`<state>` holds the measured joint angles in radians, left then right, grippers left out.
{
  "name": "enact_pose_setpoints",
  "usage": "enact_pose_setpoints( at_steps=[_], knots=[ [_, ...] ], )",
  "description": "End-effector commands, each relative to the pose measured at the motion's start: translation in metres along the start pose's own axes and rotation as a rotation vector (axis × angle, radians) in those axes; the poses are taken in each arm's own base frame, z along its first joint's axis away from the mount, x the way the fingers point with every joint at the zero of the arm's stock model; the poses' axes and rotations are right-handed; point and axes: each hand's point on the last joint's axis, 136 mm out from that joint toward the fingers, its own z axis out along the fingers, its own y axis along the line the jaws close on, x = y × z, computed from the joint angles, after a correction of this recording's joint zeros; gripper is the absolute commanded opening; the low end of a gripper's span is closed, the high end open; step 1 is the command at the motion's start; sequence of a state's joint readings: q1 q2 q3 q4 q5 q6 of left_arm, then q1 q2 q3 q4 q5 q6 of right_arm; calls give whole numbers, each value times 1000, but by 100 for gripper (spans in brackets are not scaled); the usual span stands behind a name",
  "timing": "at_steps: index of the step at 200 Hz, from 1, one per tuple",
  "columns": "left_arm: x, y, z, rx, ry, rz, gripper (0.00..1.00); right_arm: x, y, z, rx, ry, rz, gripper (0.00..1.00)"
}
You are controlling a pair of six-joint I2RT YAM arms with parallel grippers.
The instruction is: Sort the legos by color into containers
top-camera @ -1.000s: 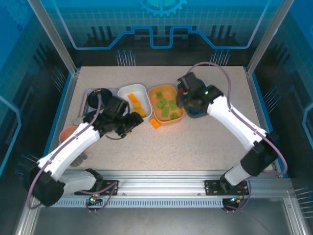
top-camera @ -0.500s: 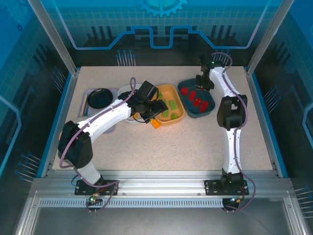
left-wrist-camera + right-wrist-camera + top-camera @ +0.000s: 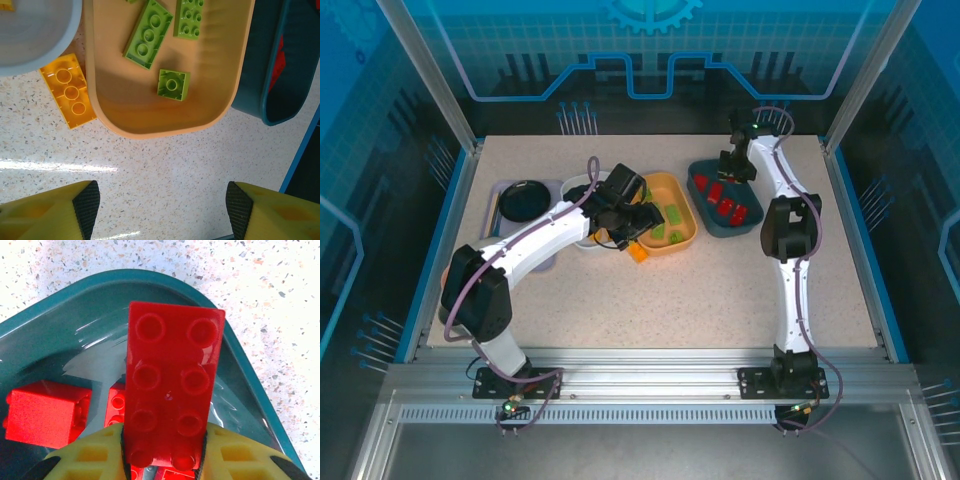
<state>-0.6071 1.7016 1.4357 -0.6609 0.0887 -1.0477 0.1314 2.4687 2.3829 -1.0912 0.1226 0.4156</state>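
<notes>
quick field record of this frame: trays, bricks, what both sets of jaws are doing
left jaws: open, empty, above bare table near the orange tray
right jaws: shut on a red brick over the teal tray
orange tray contents: green bricks
teal tray contents: other red bricks
unsorted: yellow brick on the table between white tray and orange tray

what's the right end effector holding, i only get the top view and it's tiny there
Observer: The right end effector is shut on a red brick, two studs wide, over the teal tray.
Operator: left end effector got anything
Observer: No, it is open and empty above the table.
Operator: that yellow-orange brick by the orange tray, what's its face like
Observer: Its upper face shows three rings in a row.
</notes>
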Motion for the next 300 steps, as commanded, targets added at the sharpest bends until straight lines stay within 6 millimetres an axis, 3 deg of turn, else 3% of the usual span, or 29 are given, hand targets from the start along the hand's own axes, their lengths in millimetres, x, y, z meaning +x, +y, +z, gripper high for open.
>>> enact_pose_setpoints(
  at_steps=[1,55,117,183,230,253,277,281,300],
  knots=[
    [9,2,-2,-8,35,8,71,11,10,-19,39,-6,-82,12],
    [10,7,-5,-13,26,6,71,19,27,-39,-41,-2,-106,13],
    [13,6,-4,-10,26,-2,71,30,2,-8,-147,150,-8,21],
    [17,4,-3,-10,28,3,71,16,-14,-8,-176,134,87,40],
    [20,2,-4,-10,28,10,70,17,-11,-12,-183,137,85,50],
    [20,6,-5,-24,23,8,71,15,-12,-24,-175,111,78,48],
    [20,22,-9,-91,5,-18,70,9,-8,-47,-155,43,39,43],
    [19,26,-9,-108,1,-27,70,6,-6,-63,-157,8,29,42],
    [21,44,-5,-182,4,-80,70,10,9,-96,-172,-93,-20,39]
  ],
)
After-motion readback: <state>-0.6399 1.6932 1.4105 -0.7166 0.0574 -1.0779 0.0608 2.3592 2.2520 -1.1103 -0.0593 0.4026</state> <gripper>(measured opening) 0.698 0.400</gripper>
